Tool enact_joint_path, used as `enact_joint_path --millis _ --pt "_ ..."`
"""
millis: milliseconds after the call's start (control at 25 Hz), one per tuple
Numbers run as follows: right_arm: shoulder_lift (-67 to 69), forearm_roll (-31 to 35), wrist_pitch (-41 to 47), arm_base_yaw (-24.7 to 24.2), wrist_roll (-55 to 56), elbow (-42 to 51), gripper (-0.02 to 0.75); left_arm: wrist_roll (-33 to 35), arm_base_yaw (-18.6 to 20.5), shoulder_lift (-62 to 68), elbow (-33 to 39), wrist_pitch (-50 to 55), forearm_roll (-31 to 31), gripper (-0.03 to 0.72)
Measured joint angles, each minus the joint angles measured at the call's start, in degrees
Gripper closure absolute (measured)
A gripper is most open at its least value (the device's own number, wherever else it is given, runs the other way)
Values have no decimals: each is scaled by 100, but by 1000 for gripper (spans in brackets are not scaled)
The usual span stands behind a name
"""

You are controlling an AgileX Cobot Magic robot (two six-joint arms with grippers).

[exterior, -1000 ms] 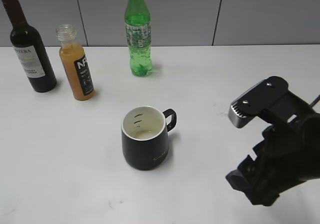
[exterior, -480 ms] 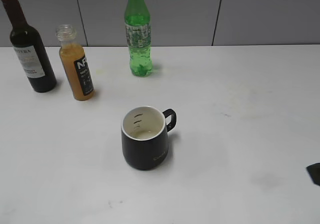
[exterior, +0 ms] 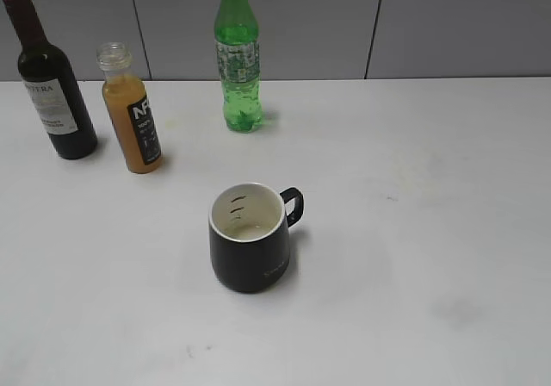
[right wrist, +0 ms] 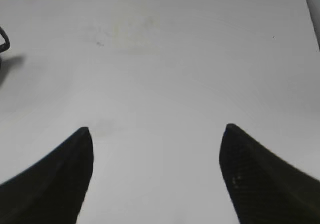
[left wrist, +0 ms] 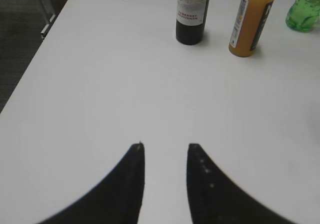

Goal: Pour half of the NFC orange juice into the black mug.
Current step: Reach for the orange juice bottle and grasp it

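The NFC orange juice (exterior: 132, 115) stands upright and capless at the back left of the white table; it also shows in the left wrist view (left wrist: 251, 19). The black mug (exterior: 250, 238) sits near the middle, handle to the right, empty inside. Only its handle edge shows in the right wrist view (right wrist: 4, 39). Neither arm shows in the exterior view. My left gripper (left wrist: 165, 146) is open and empty over bare table, well short of the bottles. My right gripper (right wrist: 156, 129) is wide open and empty, to the right of the mug.
A dark wine bottle (exterior: 50, 80) stands left of the juice and shows in the left wrist view (left wrist: 192, 11). A green soda bottle (exterior: 238, 54) stands at the back centre. The table's left edge (left wrist: 35, 54) drops to a dark floor.
My right arm has drawn back out of the exterior view, off the lower right. The bottles and the mug have not moved.
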Motion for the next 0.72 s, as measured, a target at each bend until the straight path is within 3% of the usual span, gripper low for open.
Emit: enact_joint_path --millis 400,720 --pt "-1558 -117 19 -277 -56 783 144 0 0 0 0 0 0 454" --pt "-1686 -134 14 -318 -56 789 144 0 0 0 0 0 0 454"
